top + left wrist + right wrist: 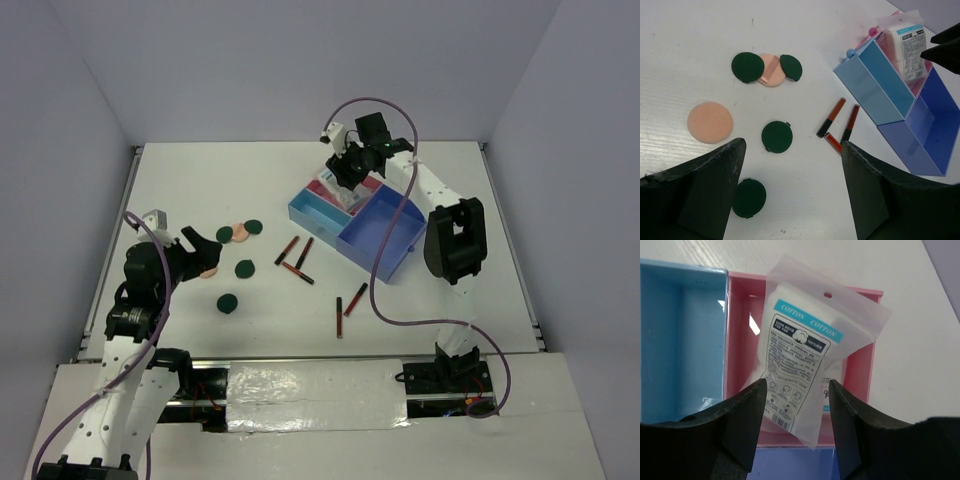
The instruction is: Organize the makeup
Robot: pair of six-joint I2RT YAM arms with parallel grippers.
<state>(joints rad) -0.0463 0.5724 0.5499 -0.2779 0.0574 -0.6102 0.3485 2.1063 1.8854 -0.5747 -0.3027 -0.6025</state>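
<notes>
In the top view, several dark green discs (pixel 245 268) and two peach discs (pixel 239 233) lie on the left of the table. Several red-and-black sticks (pixel 297 272) lie in the middle. My left gripper (pixel 195 250) is open and empty above the discs. In its wrist view (pixel 792 190) a green disc (pixel 749 198) lies by the left finger. My right gripper (pixel 350 170) is open over the tray's pink compartment (pixel 862 370). A white blue-printed packet (pixel 800 355) leans there between the open fingers, unpinched. A second packet (pixel 842 375) lies under it.
The blue tray (pixel 385 235) stands right of centre, with a light-blue compartment (pixel 685 350) beside the pink one and a large dark-blue one nearer me. Two sticks (pixel 347 306) lie near the front. Walls enclose the table on three sides.
</notes>
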